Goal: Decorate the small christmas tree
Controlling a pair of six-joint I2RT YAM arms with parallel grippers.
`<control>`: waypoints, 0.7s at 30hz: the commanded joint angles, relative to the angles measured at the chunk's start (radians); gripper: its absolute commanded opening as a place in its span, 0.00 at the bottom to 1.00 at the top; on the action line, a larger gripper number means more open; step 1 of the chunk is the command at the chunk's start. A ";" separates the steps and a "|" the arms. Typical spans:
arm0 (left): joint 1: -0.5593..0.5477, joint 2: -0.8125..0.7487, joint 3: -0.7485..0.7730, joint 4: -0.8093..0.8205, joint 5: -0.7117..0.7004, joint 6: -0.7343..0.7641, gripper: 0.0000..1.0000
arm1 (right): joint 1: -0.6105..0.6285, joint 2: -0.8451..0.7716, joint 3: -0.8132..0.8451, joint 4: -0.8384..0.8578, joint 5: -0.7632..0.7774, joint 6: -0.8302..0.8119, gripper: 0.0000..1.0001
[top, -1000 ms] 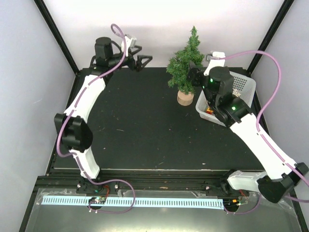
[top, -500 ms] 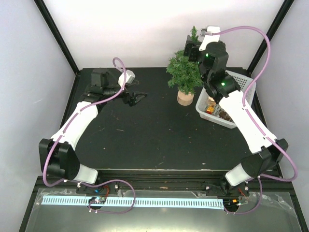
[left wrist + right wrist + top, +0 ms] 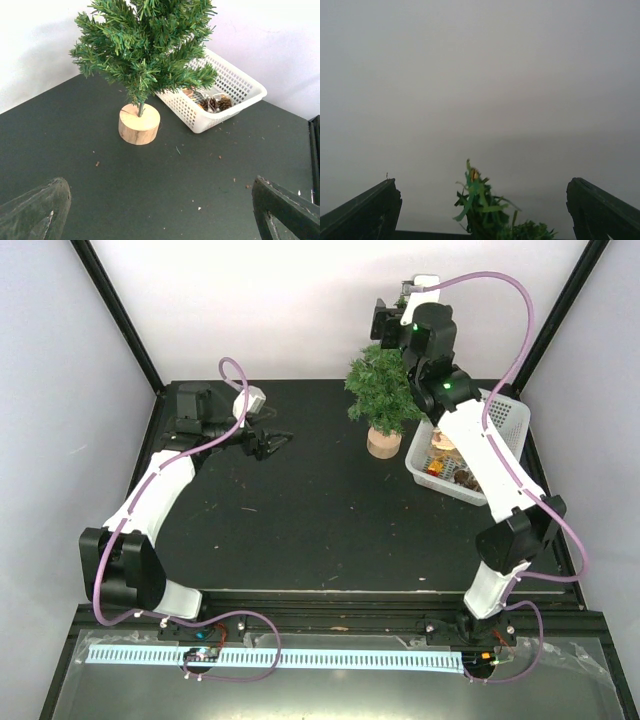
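Black table (image 3: 300, 510); carries the small christmas tree (image 3: 383, 398) upright, a white basket (image 3: 506, 418) just beside it, scattered specks (image 3: 97, 163).

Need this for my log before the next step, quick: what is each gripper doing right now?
Left gripper: open, holding nothing.
Right gripper: open, holding nothing, up by the top of the small christmas tree.
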 commanded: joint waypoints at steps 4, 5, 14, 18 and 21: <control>0.024 0.002 -0.005 -0.007 0.050 -0.005 0.99 | -0.022 0.029 0.036 -0.034 -0.019 0.015 0.87; 0.026 0.003 -0.007 -0.007 0.051 -0.006 0.99 | -0.025 0.029 0.036 -0.034 -0.023 0.019 0.82; 0.047 0.007 -0.029 0.021 0.071 -0.038 0.99 | -0.029 0.054 0.090 -0.053 0.005 0.015 0.15; 0.057 0.006 -0.046 0.026 0.072 -0.039 0.99 | -0.029 0.075 0.138 -0.073 0.008 0.005 0.07; 0.071 0.004 -0.058 0.028 0.076 -0.040 0.99 | -0.029 0.084 0.166 -0.081 0.009 0.000 0.01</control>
